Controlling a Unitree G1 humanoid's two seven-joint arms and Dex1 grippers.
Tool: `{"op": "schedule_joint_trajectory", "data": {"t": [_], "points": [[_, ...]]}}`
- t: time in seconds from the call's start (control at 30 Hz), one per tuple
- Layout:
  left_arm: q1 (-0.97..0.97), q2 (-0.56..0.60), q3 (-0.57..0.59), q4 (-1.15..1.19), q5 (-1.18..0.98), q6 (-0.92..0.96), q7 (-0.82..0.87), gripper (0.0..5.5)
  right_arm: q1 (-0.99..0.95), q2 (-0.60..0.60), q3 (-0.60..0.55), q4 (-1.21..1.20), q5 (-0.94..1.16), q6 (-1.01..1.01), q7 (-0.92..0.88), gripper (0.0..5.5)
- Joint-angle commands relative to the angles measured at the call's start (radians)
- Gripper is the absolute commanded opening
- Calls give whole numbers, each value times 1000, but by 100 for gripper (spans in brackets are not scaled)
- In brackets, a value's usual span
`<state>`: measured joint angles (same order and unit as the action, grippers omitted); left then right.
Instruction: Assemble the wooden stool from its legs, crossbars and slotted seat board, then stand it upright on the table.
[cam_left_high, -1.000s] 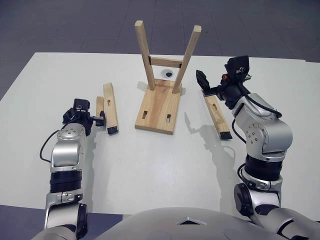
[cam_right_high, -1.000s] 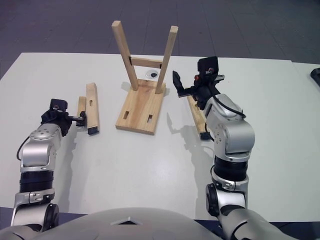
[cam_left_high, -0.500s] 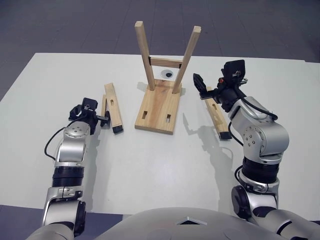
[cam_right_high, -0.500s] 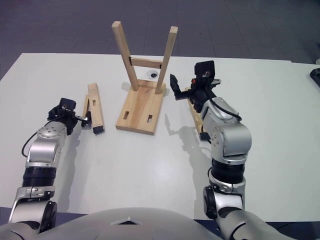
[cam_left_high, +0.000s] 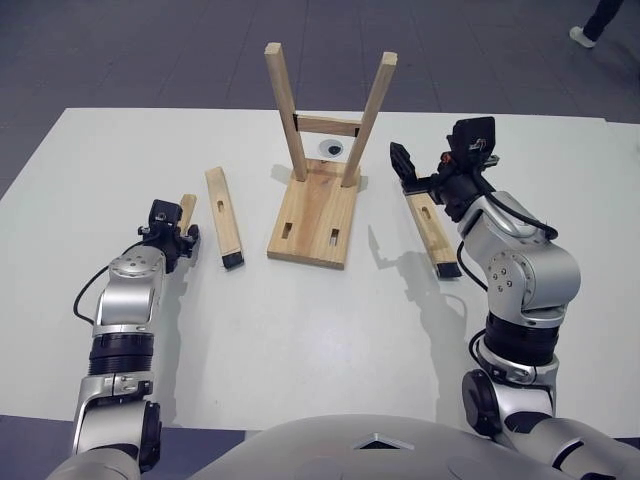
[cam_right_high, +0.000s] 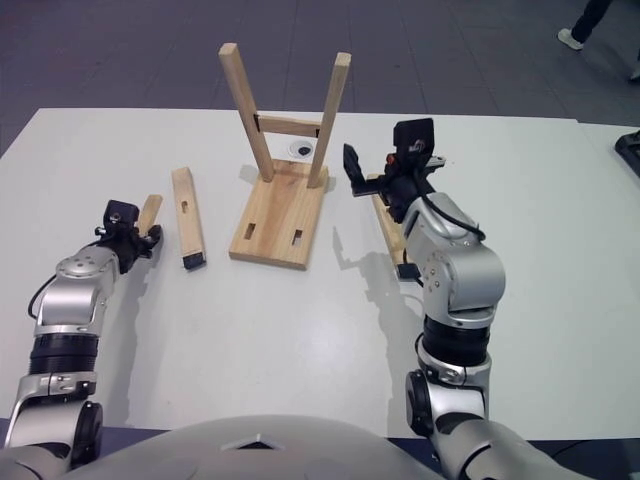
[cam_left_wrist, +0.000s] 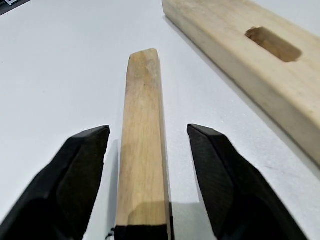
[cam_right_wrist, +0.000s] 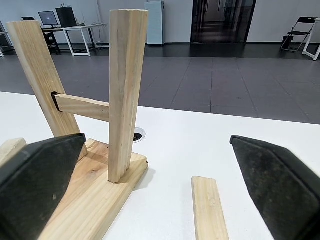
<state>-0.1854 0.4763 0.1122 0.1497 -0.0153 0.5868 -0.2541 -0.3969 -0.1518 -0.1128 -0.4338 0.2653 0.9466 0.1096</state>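
Observation:
The slotted seat board (cam_left_high: 312, 215) lies flat mid-table, with two legs (cam_left_high: 283, 105) standing in its far slots and a crossbar (cam_left_high: 330, 125) joining them. One loose leg (cam_left_high: 224, 215) lies left of the board, another (cam_left_high: 430, 228) to its right. A short loose crossbar (cam_left_wrist: 142, 150) lies left of the left leg. My left gripper (cam_left_high: 180, 232) is open with a finger (cam_left_wrist: 80, 165) on each side of that crossbar's near end, gaps visible. My right gripper (cam_left_high: 420, 175) hovers open above the right leg's far end, facing the upright legs (cam_right_wrist: 125, 95).
The white table (cam_left_high: 300, 340) has a round cable hole (cam_left_high: 333, 149) just behind the seat board. Bare tabletop stretches in front of the board and along both sides. Dark floor lies beyond the far edge.
The left gripper has moved down toward the table, and the short crossbar now lies apart from the loose leg instead of against it. The right gripper has barely shifted.

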Motion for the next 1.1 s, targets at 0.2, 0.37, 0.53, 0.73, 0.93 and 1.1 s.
{"op": "schedule_joint_trajectory", "data": {"t": [0.2, 0.37, 0.53, 0.73, 0.93, 1.1], "points": [[92, -11, -47, 106, 24, 79, -4, 124, -40, 8, -23, 17, 11, -2, -16, 540], [80, -18, -50, 135, 23, 68, -10, 114, -44, 11, -24, 29, 11, -4, -20, 540], [89, -32, -24, 107, 15, 32, 10, 114, -34, 14, -29, 36, 10, -2, -28, 540], [126, -49, 128, -137, -86, -235, 5, 70, -40, -2, -37, 34, 12, -6, -19, 540], [-26, -16, 94, -516, -117, -229, -16, 3, -223, 145, -304, -29, 525, 153, 43, 540], [-33, -26, 69, -496, -68, -157, 28, 3, -263, 113, -259, 9, 589, 164, 31, 540]]}}
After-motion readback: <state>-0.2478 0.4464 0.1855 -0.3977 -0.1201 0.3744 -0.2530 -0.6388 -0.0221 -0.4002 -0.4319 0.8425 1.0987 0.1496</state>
